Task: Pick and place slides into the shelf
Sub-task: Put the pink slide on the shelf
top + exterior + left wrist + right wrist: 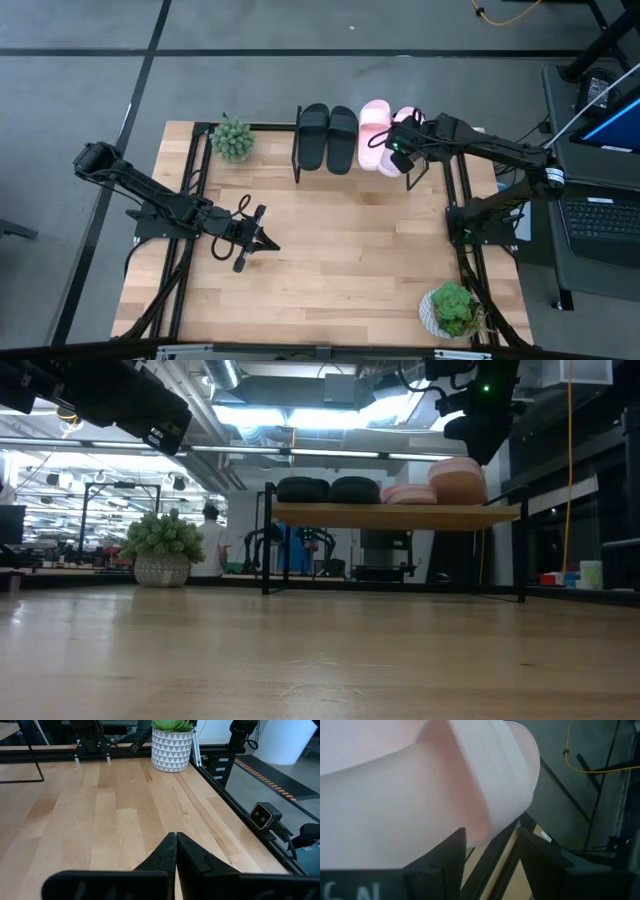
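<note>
While your right gripper (400, 152), fingers apart, hovers at the last pink slide (406, 140) on the shelf (395, 515), any snag in withdrawal could drag it off the edge; the left gripper (258, 238) waits with fingers together.

Free room and obstructions. I see the tabletop (340, 260) open across its middle. The shelf (395, 516) is filled by two black slides (327, 137) and two pink slides (384, 135), the right gripper (401, 148) over the outer one. Potted plants (232, 139) (452, 310) block two corners. The left gripper (262, 240) rests mid-table, fingers together.
</note>
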